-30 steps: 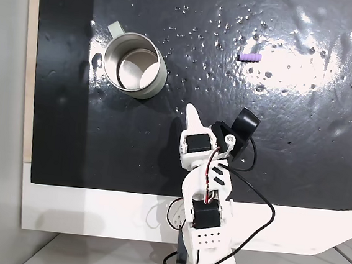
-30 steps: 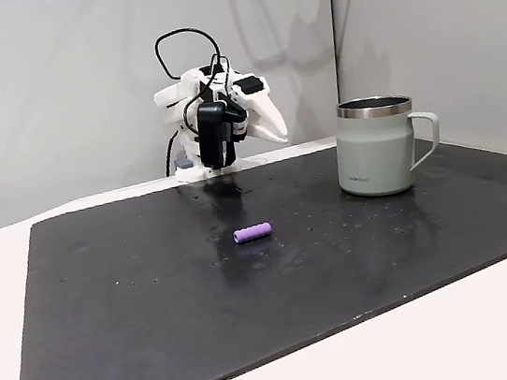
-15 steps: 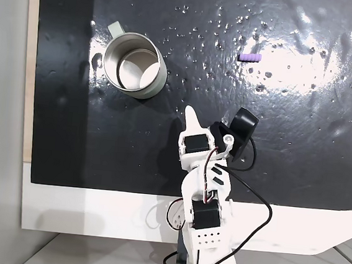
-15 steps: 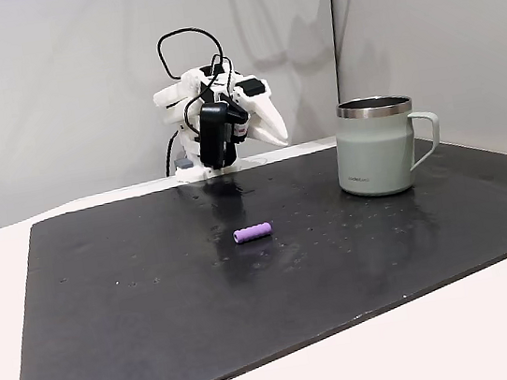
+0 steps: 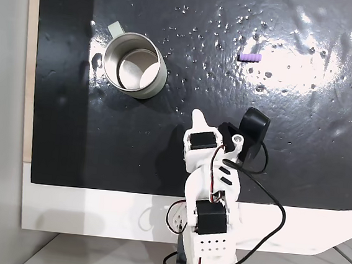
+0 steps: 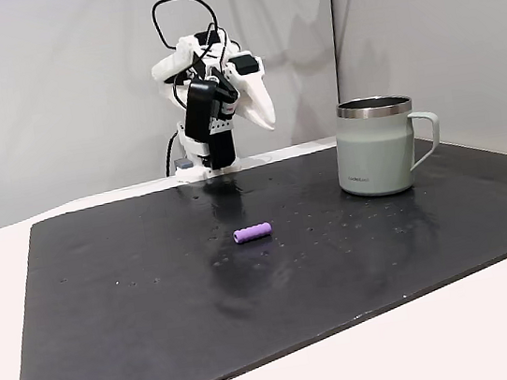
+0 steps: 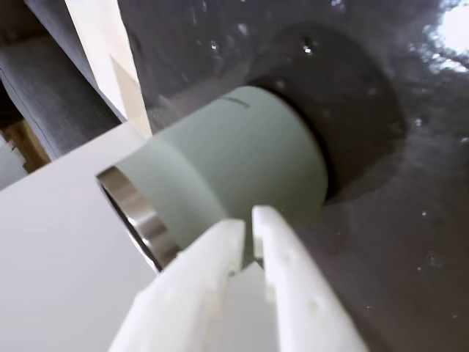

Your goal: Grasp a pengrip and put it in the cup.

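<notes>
1. Black, glossy matting covers most of a white tabletop in a fixed view from above, with bright glare toward its upper right. The cup stands upright at upper left, its mouth open toward the camera and its small handle pointing up-left. The pengrip lies on its side at upper right, well apart from the cup. The white arm rises from the bottom edge, and its gripper points up the picture, between cup and pengrip but touching neither; the pengrip lies well beyond the white fingertip, up and to the right.

2. Pale wall panels back a fixed view from table level. The pengrip rests flat on the mat near the middle, and the cup stands to its right with the handle facing right. The gripper hangs in the air at the far edge of the mat, well above and behind the pengrip.

3. Dark mat fills the upper right of the wrist view, where the cup looks tipped on its side, its steel rim at left. The two white fingers reach in from below, nearly pressed together with a thin slit between them and nothing held, their tips overlapping the cup's wall in the picture.
</notes>
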`<state>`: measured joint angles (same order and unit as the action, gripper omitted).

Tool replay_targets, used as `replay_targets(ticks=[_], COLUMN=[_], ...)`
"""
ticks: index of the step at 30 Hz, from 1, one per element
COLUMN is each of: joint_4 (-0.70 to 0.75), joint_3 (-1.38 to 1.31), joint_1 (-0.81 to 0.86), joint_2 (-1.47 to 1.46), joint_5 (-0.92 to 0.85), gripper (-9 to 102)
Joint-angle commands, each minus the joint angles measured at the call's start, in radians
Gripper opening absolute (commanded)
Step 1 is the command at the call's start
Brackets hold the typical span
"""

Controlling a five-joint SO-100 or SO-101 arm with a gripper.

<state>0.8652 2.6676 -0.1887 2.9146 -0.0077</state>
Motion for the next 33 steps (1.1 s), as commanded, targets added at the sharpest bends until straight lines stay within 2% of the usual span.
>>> replay_targets(ticks=[1, 14, 20, 23, 29, 33], joint_4=[0.017, 0.193, 0.339, 0.393, 0.483, 0.534], joint_3=[-0.207, -0.713, -0.983, -1.085, -1.259, -1.381], joint_1=[0.041, 0.184, 0.227, 0.249, 0.29, 0.324], joint_2=[-0.13, -0.635, -0.865, -0.971, -1.163, -1.29], joint_5=[0.029, 0.103, 0.115, 0.114, 0.11, 0.126], gripper=[0, 0, 2, 7, 27, 29])
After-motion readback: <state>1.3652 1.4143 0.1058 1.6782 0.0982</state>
